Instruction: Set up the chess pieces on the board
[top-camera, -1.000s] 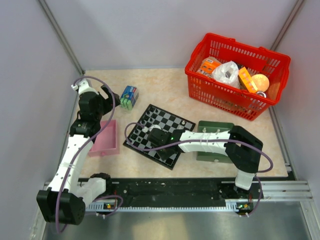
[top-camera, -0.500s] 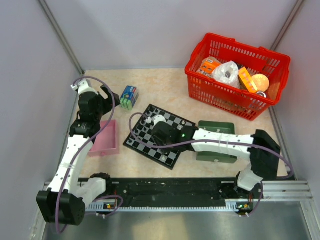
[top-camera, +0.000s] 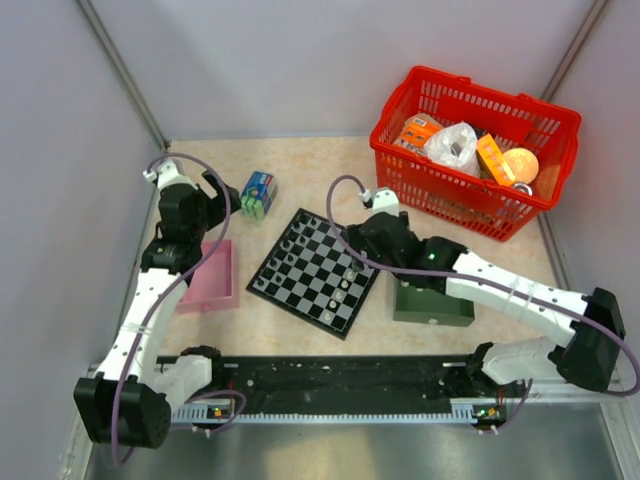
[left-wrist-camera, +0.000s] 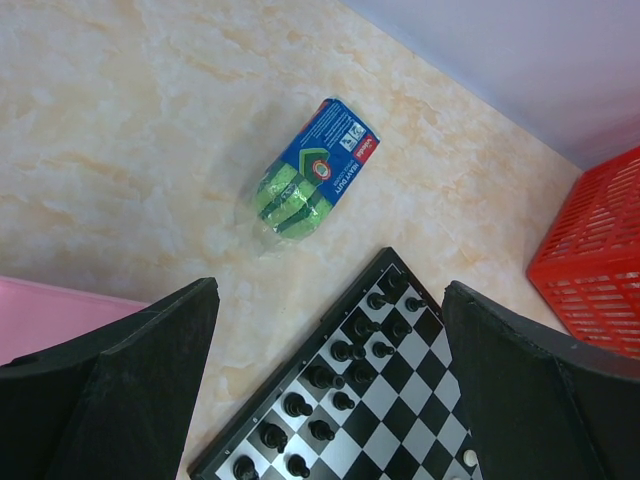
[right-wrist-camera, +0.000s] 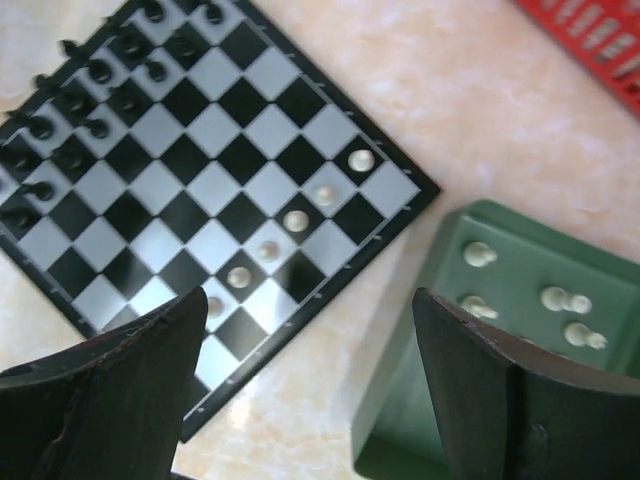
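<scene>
The left arm's (top-camera: 150, 290) jaws are wide open and hold nothing. The right arm's (top-camera: 500, 290) jaws are wide open too, touching nothing. The flat black-and-silver checked chessboard (top-camera: 315, 270) lies on the table (top-camera: 330, 170). Tiny dark chess pieces (left-wrist-camera: 340, 350) and pale ones (right-wrist-camera: 295, 221) stand on it. More pale ones (right-wrist-camera: 480, 254) sit in the green square tray (right-wrist-camera: 400, 400) just beside it.

glossy board (right-wrist-camera: 215, 150), red plastic basket (top-camera: 450, 195)

- Top camera is looking down from high behind the near edge, covering the whole worktop (top-camera: 330, 170).
- Left wrist camera is angled down at the sponge pack beside the board (left-wrist-camera: 400, 395).
- Right wrist camera is facing down closely at its right corner; all three views are sharing the board.
</scene>
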